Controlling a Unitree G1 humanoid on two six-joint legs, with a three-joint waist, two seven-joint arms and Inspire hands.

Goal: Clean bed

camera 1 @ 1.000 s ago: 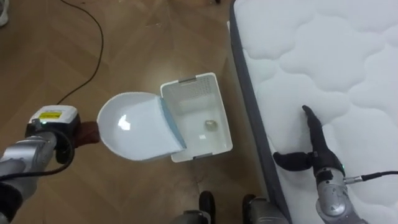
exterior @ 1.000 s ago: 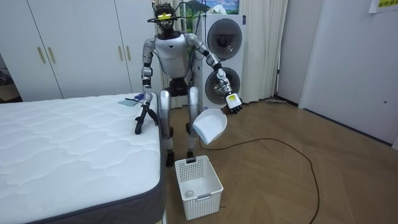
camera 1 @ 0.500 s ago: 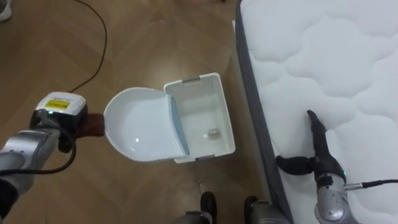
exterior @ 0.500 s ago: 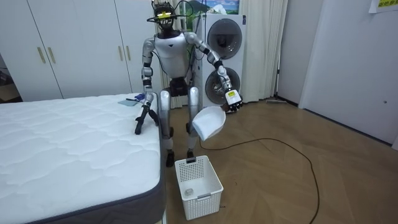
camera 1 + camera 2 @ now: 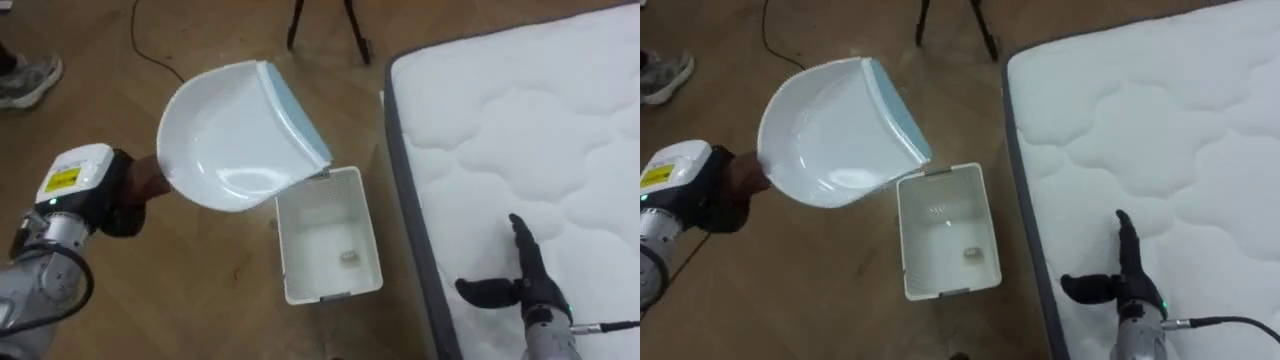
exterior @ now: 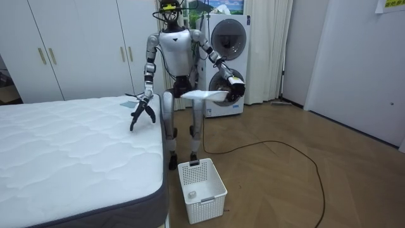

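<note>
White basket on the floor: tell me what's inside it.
One small pale scrap lies on the bottom of the white basket, toward its near end. In the eye views the dustpan held above covers its far left corner.

Basket on floor, just L of bed edge; small scrap inside. Dustpan in L hand, above basket's far end. R hand over bed nr edge. Washer behind robot.
</note>
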